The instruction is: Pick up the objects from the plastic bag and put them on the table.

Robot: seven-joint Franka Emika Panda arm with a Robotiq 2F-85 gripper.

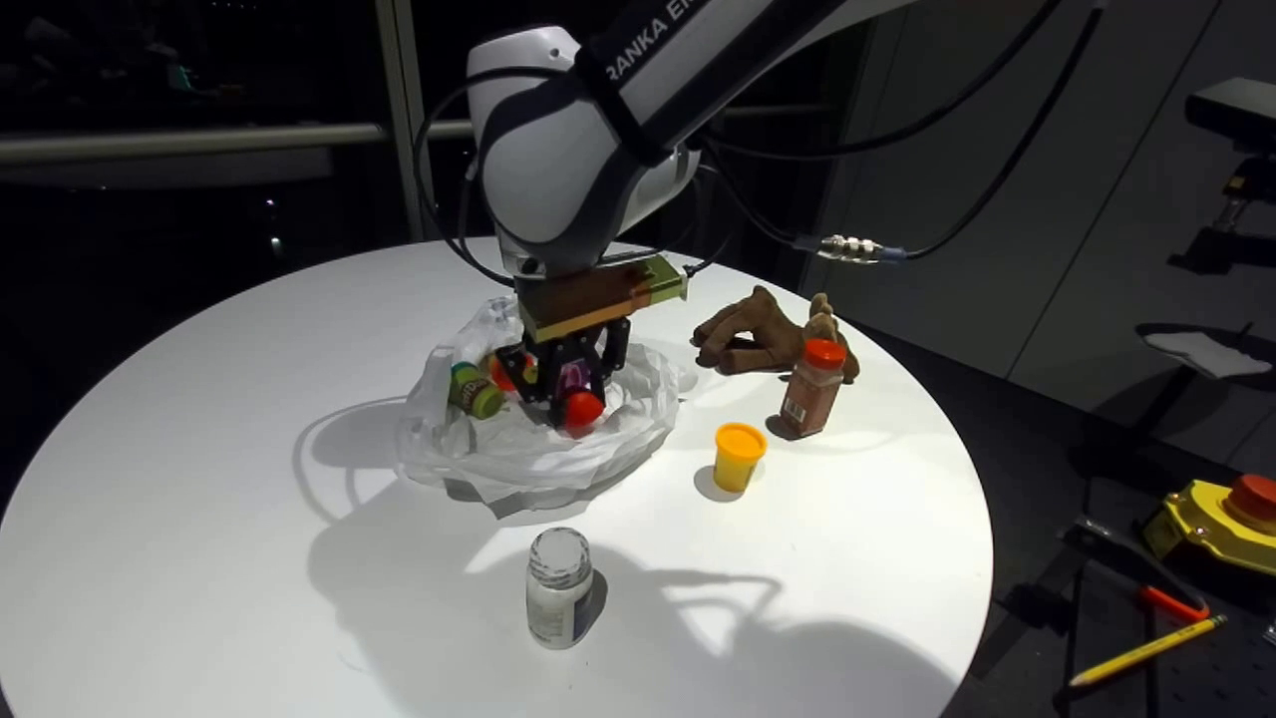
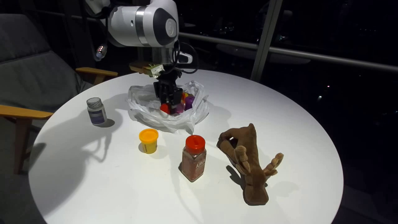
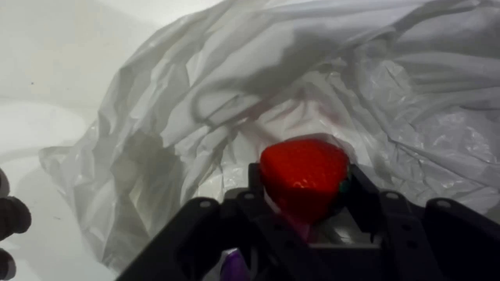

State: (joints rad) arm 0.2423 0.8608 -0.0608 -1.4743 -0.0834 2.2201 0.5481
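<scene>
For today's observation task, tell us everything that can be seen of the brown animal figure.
The brown animal figure looks like a soft plush toy, with two paler, knobbly antlers on its head and a blunt muzzle. It lies stretched out on the white table, outside the plastic bag and facing away from it. At its other end, bent limbs leave a gap. The red-lidded jar stands beside it, apart; only the table appears to touch it. Its eyes cannot be made out.
</scene>
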